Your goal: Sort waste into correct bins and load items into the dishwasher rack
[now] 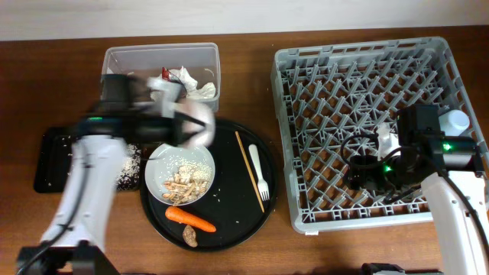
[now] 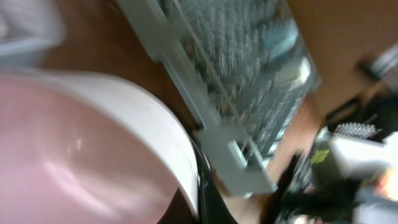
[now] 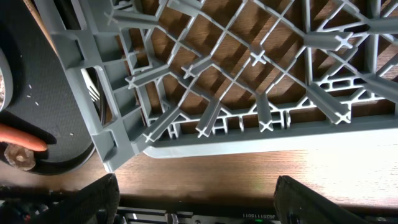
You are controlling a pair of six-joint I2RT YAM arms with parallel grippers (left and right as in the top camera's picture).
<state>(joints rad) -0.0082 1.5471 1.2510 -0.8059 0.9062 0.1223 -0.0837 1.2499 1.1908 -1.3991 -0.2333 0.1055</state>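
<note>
Overhead: left gripper (image 1: 181,124) is clamped on the bowl (image 1: 200,127), which is tipped on its side and motion-blurred. Just behind it the tub (image 1: 122,55) holds a napkin (image 1: 205,90) and a wrapper (image 1: 173,75). Just in front, the plate (image 1: 157,172) carries food lumps (image 1: 186,182). The carrot (image 1: 190,219) lies further forward, long axis left-right, thin tip right. The right gripper (image 1: 365,174) hangs over the rack (image 1: 359,69). Left wrist: the bowl's (image 2: 81,155) pink inside fills the lower left of the view, the rack (image 2: 249,93) beyond it. Right wrist: the right gripper (image 3: 199,208) is spread wide, fingers (image 3: 93,199) at either lower corner. The rack (image 3: 249,81) is ahead and the carrot (image 3: 22,138) far left.
</note>
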